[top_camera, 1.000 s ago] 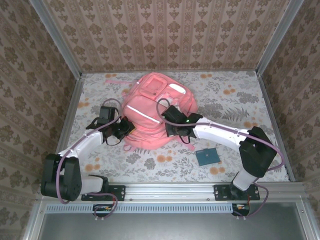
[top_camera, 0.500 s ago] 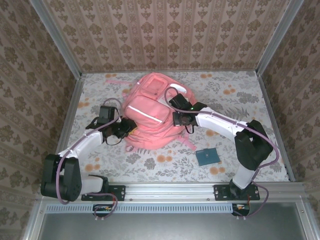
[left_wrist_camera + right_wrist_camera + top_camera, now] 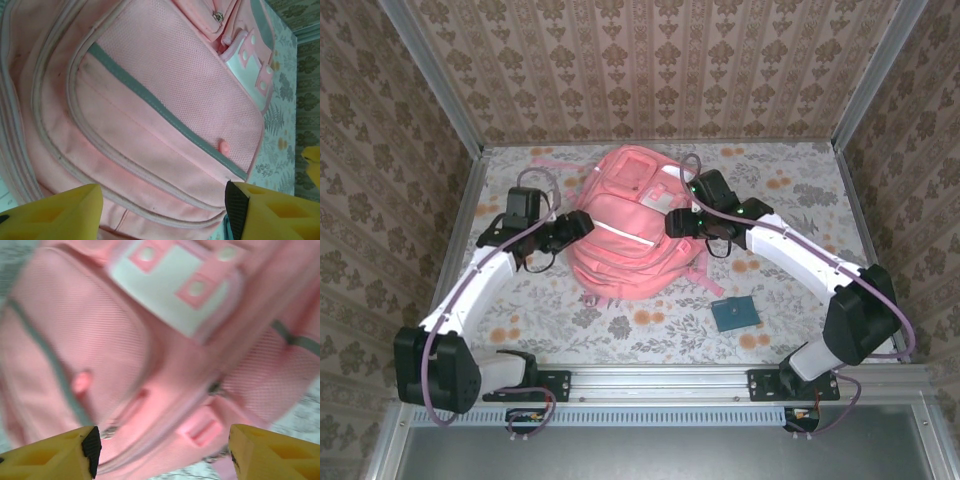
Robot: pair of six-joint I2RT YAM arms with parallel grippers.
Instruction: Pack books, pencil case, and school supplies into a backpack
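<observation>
**Packing not finished yet**

The left claw (image 3: 578, 224) hangs open and empty at the left flank of the backpack (image 3: 625, 245), which lies mid-desk (image 3: 790, 200). The right claw (image 3: 680, 222), open and empty too, hovers at its right flank. The teal book (image 3: 735, 314) lies outside, near the bag's right: not yet packed.

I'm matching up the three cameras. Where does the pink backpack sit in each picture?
Top external: backpack in the middle, slightly above centre.
Left wrist: its front pocket, close up, across the middle.
Right wrist: blurred, front pocket left, white patch top.
Shared landmark: the pale stripe across the front pocket.
</observation>
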